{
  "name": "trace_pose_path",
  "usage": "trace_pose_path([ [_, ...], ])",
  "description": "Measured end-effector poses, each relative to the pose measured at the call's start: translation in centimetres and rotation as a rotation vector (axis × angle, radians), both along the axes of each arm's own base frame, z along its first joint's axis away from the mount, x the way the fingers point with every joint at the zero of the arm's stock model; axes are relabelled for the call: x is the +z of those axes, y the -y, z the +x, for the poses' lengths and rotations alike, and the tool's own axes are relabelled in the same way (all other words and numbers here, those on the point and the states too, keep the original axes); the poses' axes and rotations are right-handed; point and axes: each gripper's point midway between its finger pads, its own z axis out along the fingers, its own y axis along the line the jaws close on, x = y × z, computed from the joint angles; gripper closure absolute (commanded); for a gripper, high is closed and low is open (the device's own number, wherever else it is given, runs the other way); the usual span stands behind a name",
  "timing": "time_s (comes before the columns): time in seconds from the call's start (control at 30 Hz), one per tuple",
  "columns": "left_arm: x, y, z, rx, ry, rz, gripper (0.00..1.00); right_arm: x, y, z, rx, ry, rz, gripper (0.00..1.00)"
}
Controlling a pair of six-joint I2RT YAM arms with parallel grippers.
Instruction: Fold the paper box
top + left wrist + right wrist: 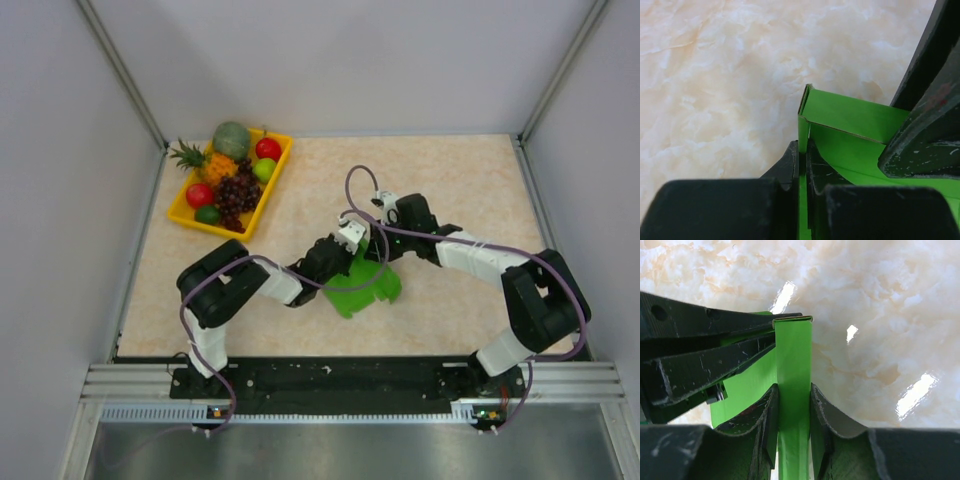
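The bright green paper box (365, 283) lies partly folded on the marble table between the two arms. My left gripper (803, 150) is shut on a thin upright wall of the paper box (850, 115), which stands edge-on between its pads. My right gripper (793, 392) is shut on a folded upright wall of the paper box (794, 355), pinched from both sides. In the top view the left gripper (345, 250) and the right gripper (378, 232) meet at the box's far edge, close together. The other arm's black fingers (930, 120) cross each wrist view.
A yellow tray (277, 174) of fruit, with a pineapple, grapes and apples, stands at the back left. Grey walls (60, 200) close in the table on three sides. A metal rail (340, 380) runs along the near edge.
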Motion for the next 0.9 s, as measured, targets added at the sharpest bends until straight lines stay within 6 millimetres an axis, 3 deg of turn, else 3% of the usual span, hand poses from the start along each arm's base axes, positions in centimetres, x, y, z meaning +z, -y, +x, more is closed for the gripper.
trace_pose_path([
  [0.27, -0.1, -0.7, 0.3, 0.158, 0.056, 0.036, 1.0, 0.0, -0.4, 0.1, 0.001, 0.018, -0.009, 0.89],
  [0.5, -0.1, -1.4, -0.1, 0.161, 0.077, -0.008, 0.99, 0.0, -1.3, -0.2, -0.005, 0.065, -0.084, 0.9],
  [0.7, -0.1, -2.2, -0.6, 0.116, 0.088, -0.062, 0.75, 0.1, -2.1, -0.8, 0.009, 0.081, -0.122, 0.9],
  [0.9, -0.7, -3.2, -0.9, 0.089, 0.053, -0.085, 0.62, 0.1, -2.5, -1.3, 0.026, 0.065, -0.138, 0.89],
])
